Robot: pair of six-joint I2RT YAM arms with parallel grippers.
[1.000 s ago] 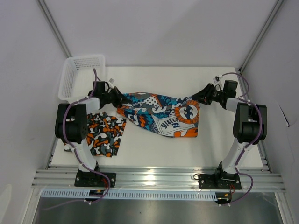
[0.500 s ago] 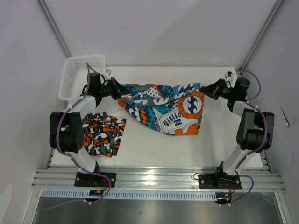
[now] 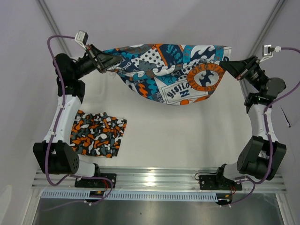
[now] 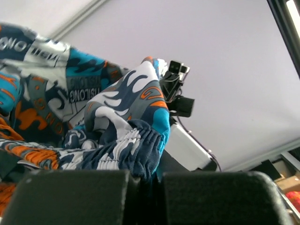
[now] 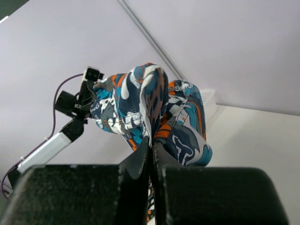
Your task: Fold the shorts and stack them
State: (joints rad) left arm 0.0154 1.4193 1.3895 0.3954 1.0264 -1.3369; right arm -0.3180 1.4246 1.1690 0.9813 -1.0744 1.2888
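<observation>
While graphic shorts (image 3: pixel 168 70) hang, white table (image 3: pixel 187 136), pale walls (image 3: pixel 154 23)

The teal-blue graphic-print shorts (image 3: pixel 171 70) hang spread wide in the air over the far side of the table (image 3: pixel 187 140), pinched at both upper corners with the middle sagging. The orange camouflage shorts (image 3: pixel 97 133) lie flat at the near left, apparently folded.
</observation>
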